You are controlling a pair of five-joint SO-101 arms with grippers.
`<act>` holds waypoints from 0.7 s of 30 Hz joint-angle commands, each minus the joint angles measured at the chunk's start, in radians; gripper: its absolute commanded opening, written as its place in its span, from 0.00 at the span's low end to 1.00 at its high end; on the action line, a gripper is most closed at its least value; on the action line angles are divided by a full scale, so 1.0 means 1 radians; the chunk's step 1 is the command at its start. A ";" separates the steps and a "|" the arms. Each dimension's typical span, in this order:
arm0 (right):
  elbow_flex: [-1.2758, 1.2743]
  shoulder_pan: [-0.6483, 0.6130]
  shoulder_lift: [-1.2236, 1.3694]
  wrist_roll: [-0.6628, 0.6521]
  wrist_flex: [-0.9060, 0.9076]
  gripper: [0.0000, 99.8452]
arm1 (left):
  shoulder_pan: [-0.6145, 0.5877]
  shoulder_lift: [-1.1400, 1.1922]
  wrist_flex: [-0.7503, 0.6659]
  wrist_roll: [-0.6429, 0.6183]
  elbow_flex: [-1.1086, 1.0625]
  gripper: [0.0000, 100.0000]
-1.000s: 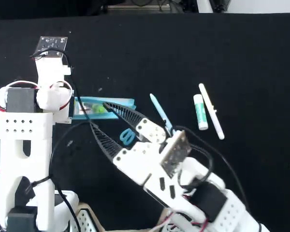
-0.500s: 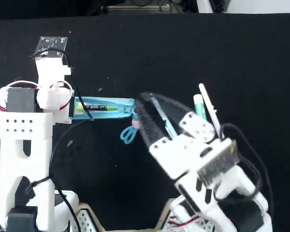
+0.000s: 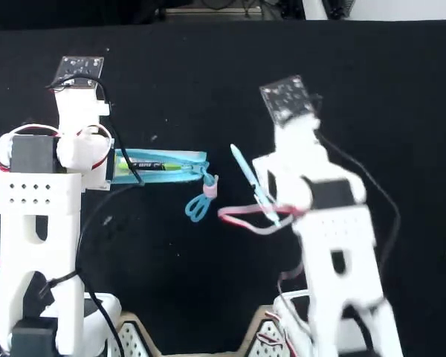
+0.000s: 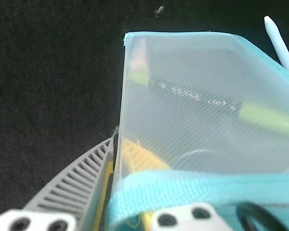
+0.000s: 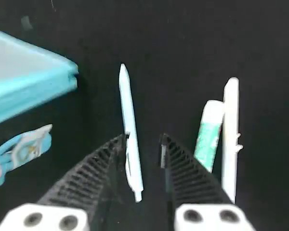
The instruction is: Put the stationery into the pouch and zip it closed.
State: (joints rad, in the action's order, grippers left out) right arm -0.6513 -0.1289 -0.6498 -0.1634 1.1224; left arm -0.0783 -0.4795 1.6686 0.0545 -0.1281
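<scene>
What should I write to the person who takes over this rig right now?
Left gripper: shut on one end of the pouch.
Right gripper: open, coming down toward the light blue pen, not yet closed on it.
Done: one green and black item shows inside the pouch.
Left: the light blue pen, the glue stick and the white pen lie on the table outside the pouch. After them, pull the zip shut; how far it is open now, I cannot tell.
</scene>
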 commanded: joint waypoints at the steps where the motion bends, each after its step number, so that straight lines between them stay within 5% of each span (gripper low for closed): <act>1: 0.131 0.015 0.219 0.012 -0.014 0.12 | 0.010 0.008 0.003 -0.003 0.007 0.03; 10: 0.176 -0.097 0.561 0.011 -0.071 0.12 | 0.010 0.008 0.003 -0.003 0.007 0.03; 21: 0.176 -0.021 0.762 -0.098 -0.281 0.11 | 0.010 0.008 0.006 -0.003 0.007 0.03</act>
State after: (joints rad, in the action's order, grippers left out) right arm -0.5286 -0.1964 0.0944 -0.1726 0.8738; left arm -0.0783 -0.4795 1.6686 0.0545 -0.1281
